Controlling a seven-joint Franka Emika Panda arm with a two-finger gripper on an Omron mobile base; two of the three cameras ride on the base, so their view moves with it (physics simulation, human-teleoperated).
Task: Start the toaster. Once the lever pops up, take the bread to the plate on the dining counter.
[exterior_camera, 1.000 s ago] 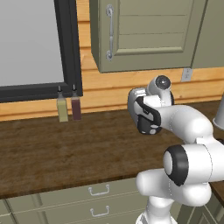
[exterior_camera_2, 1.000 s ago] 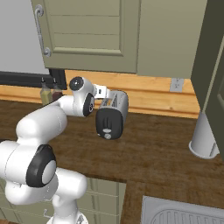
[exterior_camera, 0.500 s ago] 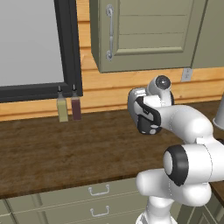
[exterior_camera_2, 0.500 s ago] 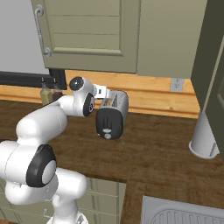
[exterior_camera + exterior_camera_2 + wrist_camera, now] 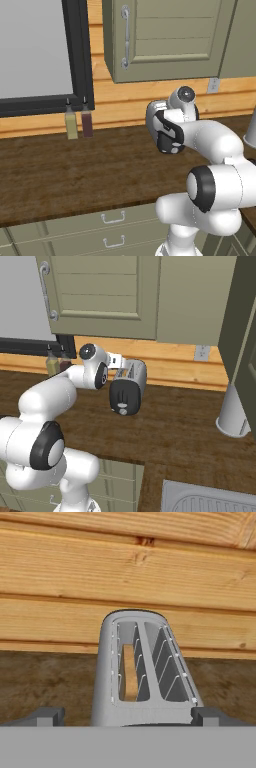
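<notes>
The toaster (image 5: 129, 387) is a rounded silver-grey box standing on the dark wood counter (image 5: 180, 431) against the plank wall, its black end panel and round knob facing the room. From the left it shows partly behind my arm, toaster (image 5: 161, 125). In the hand view I look along the toaster (image 5: 145, 677) top and its two slots. The bread (image 5: 130, 672), a tan slice, sits down in the left slot. My gripper (image 5: 129, 716) is open, one fingertip on each side of the toaster's near end, holding nothing. The gripper (image 5: 118, 362) hovers at the toaster's upper left end. The plate and the dining counter are out of view.
Two small bottles (image 5: 72, 125) (image 5: 87, 122) stand by the dark window frame to the left. A grey cylinder (image 5: 233, 411) rises at the counter's right end. A wall cabinet (image 5: 100, 296) hangs above the toaster. A sink basin (image 5: 210, 501) lies at lower right.
</notes>
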